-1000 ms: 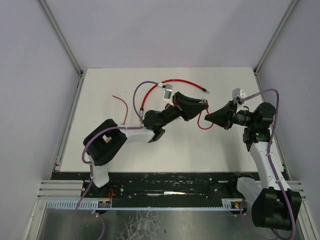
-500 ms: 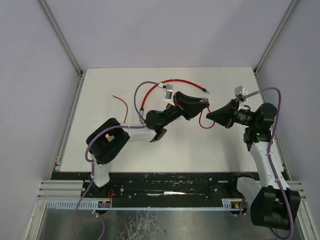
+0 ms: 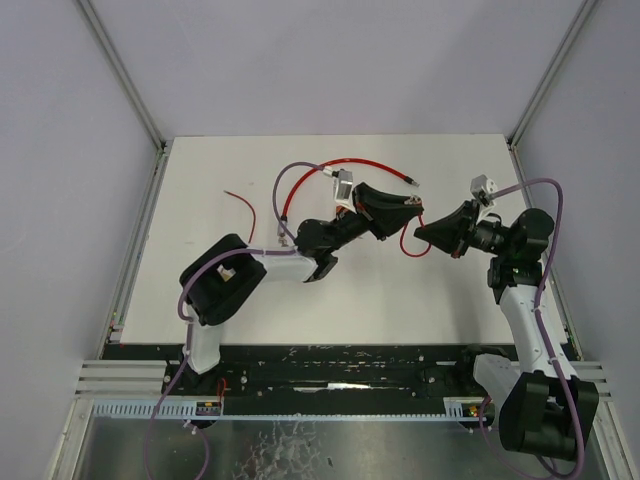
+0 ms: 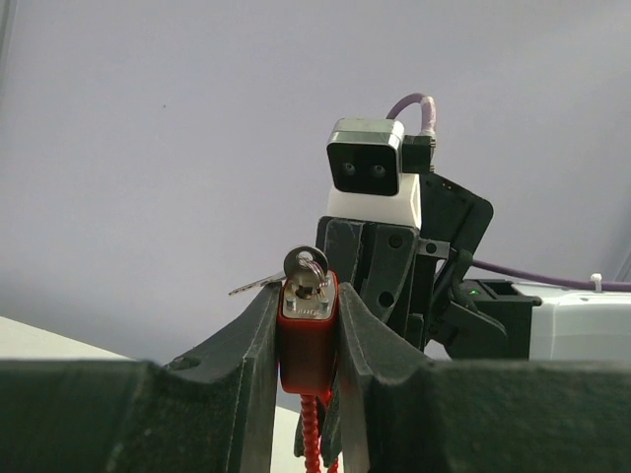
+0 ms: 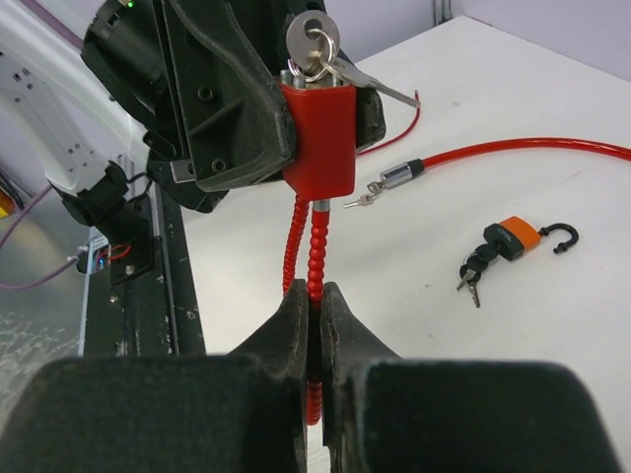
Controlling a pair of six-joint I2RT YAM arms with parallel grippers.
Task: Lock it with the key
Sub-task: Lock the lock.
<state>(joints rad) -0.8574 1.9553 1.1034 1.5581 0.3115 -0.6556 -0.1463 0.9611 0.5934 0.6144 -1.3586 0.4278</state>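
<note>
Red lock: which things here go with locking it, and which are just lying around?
For the job:
red lock
key
cable

Lying about:
orange padlock
thin red wire

The lock (image 5: 318, 138) and ribbed cable (image 5: 316, 258) are red, key (image 5: 314, 39) silver, small padlock (image 5: 514, 236) orange, table (image 5: 552, 335) white.

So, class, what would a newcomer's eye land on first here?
A red lock, key inserted, is clamped in the left gripper, raised above the table. Just beneath, the right gripper pinches its ribbed red cable. An orange padlock with keys lies nearby.
</note>
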